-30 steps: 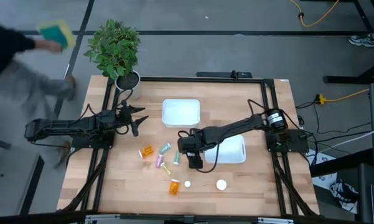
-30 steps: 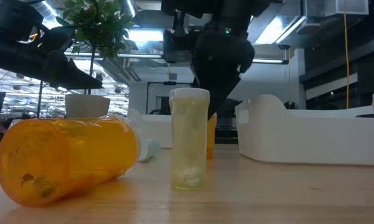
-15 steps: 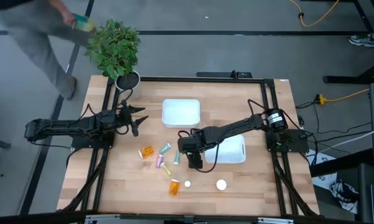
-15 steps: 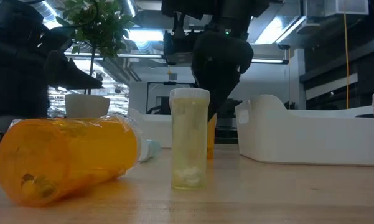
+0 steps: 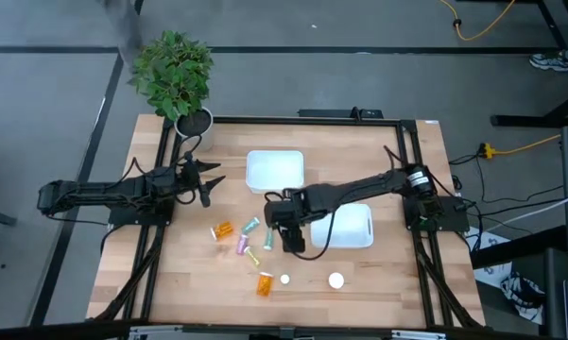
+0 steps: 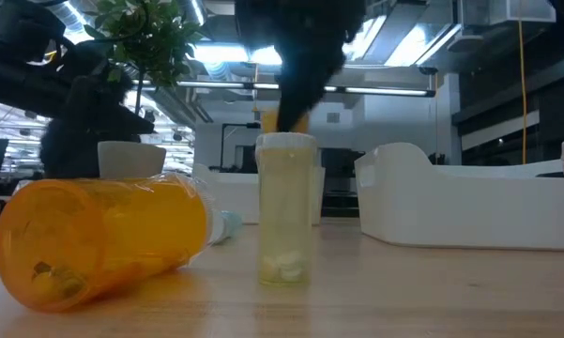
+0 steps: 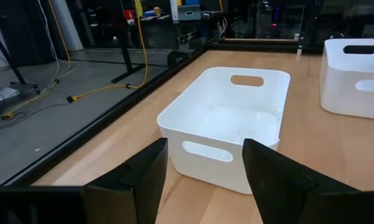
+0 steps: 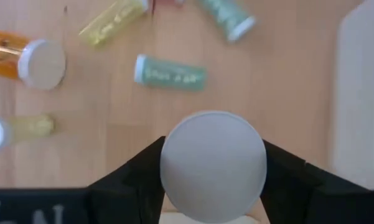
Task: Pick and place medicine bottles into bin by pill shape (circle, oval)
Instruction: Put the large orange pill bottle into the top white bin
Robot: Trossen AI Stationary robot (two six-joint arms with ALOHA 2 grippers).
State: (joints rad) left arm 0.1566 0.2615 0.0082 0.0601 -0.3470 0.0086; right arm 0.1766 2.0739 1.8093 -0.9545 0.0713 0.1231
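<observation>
- Left gripper (image 5: 211, 181) hung by the table's left edge, near the potted plant (image 5: 174, 77), well apart from the bottles. Its fingers stood parted and bare, gripping nothing; its own camera looked past them at a white bin (image 7: 227, 124).
- Loose bottles lay scattered left of centre on the table (image 5: 397, 274): an orange one (image 5: 223, 229), a teal one (image 5: 251, 226), a pinkish one (image 5: 243, 245), a yellow one (image 5: 252, 255), a green one (image 5: 267, 240), and a larger orange one (image 5: 264, 283) near the front edge. Two white-topped items (image 5: 285, 280) and (image 5: 335, 280) sat near the front; whether caps or upright bottles, could not tell from above.
- Right gripper (image 5: 288, 236) was over the table's middle, clamped around a capped bottle (image 8: 213, 165); the white round cap filled the gap between its fingers. The low view suggested an orange body, lifted off the wood.
- The far bin (image 5: 275, 171) looked empty from above. The near bin (image 5: 352, 227), just beside the right gripper, was partly hidden by the arm; contents could not be told.
- Judgement: sorting was at an early stage. No bottle showed clearly in either bin, one was in hand, and at least six remained on the table.
</observation>
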